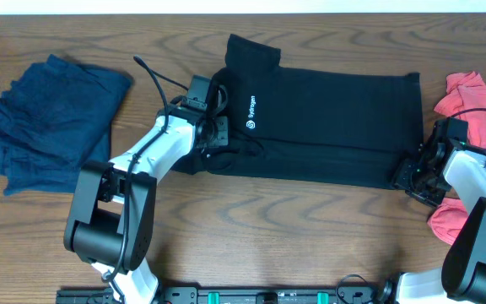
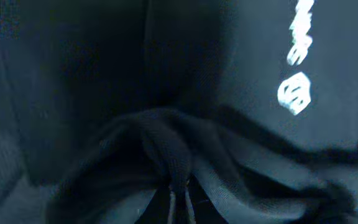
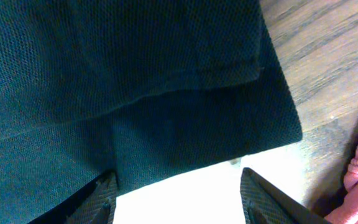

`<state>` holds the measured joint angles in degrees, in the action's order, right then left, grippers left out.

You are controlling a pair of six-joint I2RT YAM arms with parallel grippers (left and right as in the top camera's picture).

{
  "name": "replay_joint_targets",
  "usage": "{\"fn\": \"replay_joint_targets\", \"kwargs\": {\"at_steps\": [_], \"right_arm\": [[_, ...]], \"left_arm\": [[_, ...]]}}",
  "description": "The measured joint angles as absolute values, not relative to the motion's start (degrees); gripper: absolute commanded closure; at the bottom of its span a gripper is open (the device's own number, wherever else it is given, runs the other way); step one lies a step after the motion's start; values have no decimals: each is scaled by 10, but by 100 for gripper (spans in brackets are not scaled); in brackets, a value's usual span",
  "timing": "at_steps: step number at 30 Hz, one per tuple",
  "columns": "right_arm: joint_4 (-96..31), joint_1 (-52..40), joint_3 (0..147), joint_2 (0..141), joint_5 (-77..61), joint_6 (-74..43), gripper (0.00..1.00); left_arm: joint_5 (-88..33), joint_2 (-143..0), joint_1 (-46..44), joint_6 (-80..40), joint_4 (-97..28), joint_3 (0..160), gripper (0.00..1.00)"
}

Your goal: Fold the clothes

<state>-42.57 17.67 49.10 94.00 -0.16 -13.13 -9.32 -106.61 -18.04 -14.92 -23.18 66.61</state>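
Black shirt (image 1: pixel 327 118): spread lengthwise across the middle of the bench (image 1: pixel 268 245); its white logo (image 1: pixel 251 114) faces up near the left end; the lower edge looks turned over along its length, though how many layers lie there I cannot tell

Left fingers (image 1: pixel 207 135): down on the shirt's left end, just beside the logo; the left wrist view is dark and blurred, but the cloth gathers into a tight pinch at the bottom middle, so I judge them closed on the black shirt

Right fingers (image 3: pixel 101 199): spread wide at the shirt's lower right corner; the hem lies just ahead of the two tips, with bright bare bench between them; nothing held

Blue pile (image 1: pixel 53 127): at the far left, apart from the arms; it looks stacked and finished

Pink garment (image 1: pixel 479 110): at the far right, crumpled beside the right arm; not folded

Progress: roughly midway by my reading; one item done, the black shirt partly folded, the pink one untouched

Left to do: grip the right corner, fold the shirt across, stack it, then fold the pink garment
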Motion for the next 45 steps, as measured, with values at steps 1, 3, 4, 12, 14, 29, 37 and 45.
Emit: {"fn": "replay_joint_targets", "kwargs": {"at_steps": [1, 3, 4, 12, 14, 29, 37, 45], "right_arm": [[-426, 177, 491, 940, -2, -131, 39], [-426, 177, 491, 940, -2, -131, 39], [-426, 177, 491, 940, -2, -131, 39], [-426, 177, 491, 940, -1, -131, 38], [-426, 177, 491, 940, -1, -131, 38], [-428, 177, 491, 940, -1, -131, 39], [-430, 177, 491, 940, 0, -131, 39], [-427, 177, 491, 940, 0, -131, 39]], "left_arm": [[-94, -1066, -179, -148, -223, 670, 93], [-97, -1064, -174, -147, -206, 677, 83], [-98, -1064, -171, -146, -201, 682, 66], [-95, -1060, -150, -142, -226, 689, 67], [-108, -1055, -148, -146, -227, 689, 79], [-182, -1056, -242, -141, -195, 691, 66], [-182, -1109, -268, -142, -272, 691, 66], [-188, -1110, -275, -139, -339, 693, 56]]}}
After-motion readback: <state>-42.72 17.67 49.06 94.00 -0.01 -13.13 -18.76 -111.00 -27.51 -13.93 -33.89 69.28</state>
